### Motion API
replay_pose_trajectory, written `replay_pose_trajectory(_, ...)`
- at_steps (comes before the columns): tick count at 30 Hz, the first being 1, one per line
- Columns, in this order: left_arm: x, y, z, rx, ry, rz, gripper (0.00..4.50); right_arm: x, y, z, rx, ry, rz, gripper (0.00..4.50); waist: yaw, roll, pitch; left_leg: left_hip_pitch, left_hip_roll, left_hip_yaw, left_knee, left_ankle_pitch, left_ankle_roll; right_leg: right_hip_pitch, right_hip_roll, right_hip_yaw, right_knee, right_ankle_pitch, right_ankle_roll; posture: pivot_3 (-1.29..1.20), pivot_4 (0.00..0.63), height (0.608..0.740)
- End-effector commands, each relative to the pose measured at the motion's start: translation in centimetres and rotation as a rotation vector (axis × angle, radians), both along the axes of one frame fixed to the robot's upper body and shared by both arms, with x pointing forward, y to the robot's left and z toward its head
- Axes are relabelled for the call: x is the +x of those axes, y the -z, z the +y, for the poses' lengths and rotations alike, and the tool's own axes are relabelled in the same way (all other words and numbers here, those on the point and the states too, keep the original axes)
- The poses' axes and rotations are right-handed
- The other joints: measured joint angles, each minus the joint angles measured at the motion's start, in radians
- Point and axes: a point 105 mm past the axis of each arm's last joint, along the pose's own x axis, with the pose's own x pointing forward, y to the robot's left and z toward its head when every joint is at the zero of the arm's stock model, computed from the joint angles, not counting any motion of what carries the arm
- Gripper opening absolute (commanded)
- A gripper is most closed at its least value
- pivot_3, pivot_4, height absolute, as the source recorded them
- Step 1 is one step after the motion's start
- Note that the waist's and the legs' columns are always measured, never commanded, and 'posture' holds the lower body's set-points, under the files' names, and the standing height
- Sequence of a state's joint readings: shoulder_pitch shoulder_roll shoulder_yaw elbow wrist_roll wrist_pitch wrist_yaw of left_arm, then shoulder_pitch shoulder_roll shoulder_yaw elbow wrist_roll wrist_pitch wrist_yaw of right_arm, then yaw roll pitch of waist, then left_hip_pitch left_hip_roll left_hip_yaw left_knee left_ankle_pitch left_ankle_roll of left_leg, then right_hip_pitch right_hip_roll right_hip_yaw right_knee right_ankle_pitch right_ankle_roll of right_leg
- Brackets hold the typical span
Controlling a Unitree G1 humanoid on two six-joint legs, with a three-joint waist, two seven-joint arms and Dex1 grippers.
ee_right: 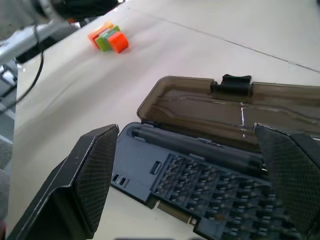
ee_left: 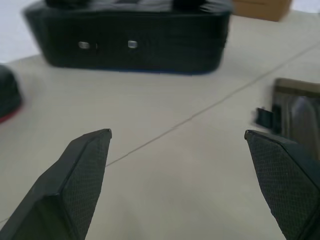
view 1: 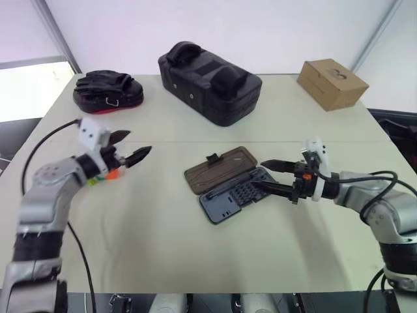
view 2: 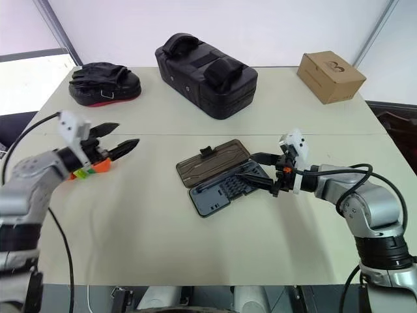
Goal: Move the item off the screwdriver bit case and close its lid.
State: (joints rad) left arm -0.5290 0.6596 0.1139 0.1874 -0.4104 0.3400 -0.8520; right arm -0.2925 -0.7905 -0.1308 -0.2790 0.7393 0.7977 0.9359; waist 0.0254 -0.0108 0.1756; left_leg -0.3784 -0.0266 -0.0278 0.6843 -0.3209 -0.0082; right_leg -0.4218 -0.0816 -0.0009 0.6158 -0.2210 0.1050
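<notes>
— Where do the toy blocks [view 2: 90, 168] sit now?

— On the bare table [view 2: 150, 241], well off the bit case [view 2: 225, 186], right under the left gripper [view 2: 119, 139]. That gripper is spread wide and carries nothing; it hangs above the table, pointing about level toward the case.

— So the case is clear?

— It looks so. The base lies open with its rows of bits showing, and the lid [view 2: 212, 162] is folded flat on the table on the far side of the base, latch tab [view 2: 206, 151] on its outer edge.

— Which arm is nearer?

— The right gripper [view 1: 273, 175], clearly. Its tips hang over the near right end of the base, fingers apart and holding nothing, aimed a little downward and leftward along the case.

— How does the case lie to it?

— Its long axis runs on a slant, from near left to far right. The hinge follows that same line between base and lid, so the lid lies just beyond the right gripper's tips.

— And the closing move?

— My guess: it must reach past the base, catch the lid's outer edge by the tab, and swing it back over the hinge toward the robot.
</notes>
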Motion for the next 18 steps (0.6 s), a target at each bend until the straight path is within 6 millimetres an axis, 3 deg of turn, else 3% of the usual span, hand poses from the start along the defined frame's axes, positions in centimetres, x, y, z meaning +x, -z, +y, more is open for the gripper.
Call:
replay_pose_trajectory(1,2.1,1.1,-2.6,0.092,0.124,0.014,4.46,-1.6,-1.5,0.2,-0.022,-0.055,-0.05,4.5,0.001,-0.001,0.0,0.0,0.0,0.0,0.0,0.0,0.0,0.0,0.0,0.0,-0.001,0.0,0.0,0.0,0.15,0.74)
replay_pose_trajectory(7,5.1,3.0,-6.8,0.158,0.243,0.078,4.46,-3.1,-1.8,0.4,-0.029,-0.014,-0.075,4.5,-0.016,-0.002,0.0,-0.003,0.0,0.0,0.0,-0.001,0.002,-0.003,0.0,0.001,-0.002,0.0,0.001,0.0,0.15,0.74)
replay_pose_trajectory(14,4.7,4.3,-10.4,0.202,0.407,0.122,4.46,-5.4,-0.7,1.1,-0.037,0.036,-0.045,4.5,-0.014,-0.002,0.0,-0.007,0.001,-0.001,0.0,-0.001,0.002,-0.007,0.0,0.001,-0.001,0.0,0.001,0.0,0.15,0.74)
replay_pose_trajectory(18,4.1,5.6,-10.9,0.261,0.45,0.139,4.46,-5.7,-0.4,1.0,-0.032,0.077,-0.043,4.5,-0.013,-0.002,0.0,-0.007,0.001,-0.001,0.001,-0.001,0.002,-0.007,0.0,0.001,-0.001,0.0,0.001,0.0,0.15,0.74)
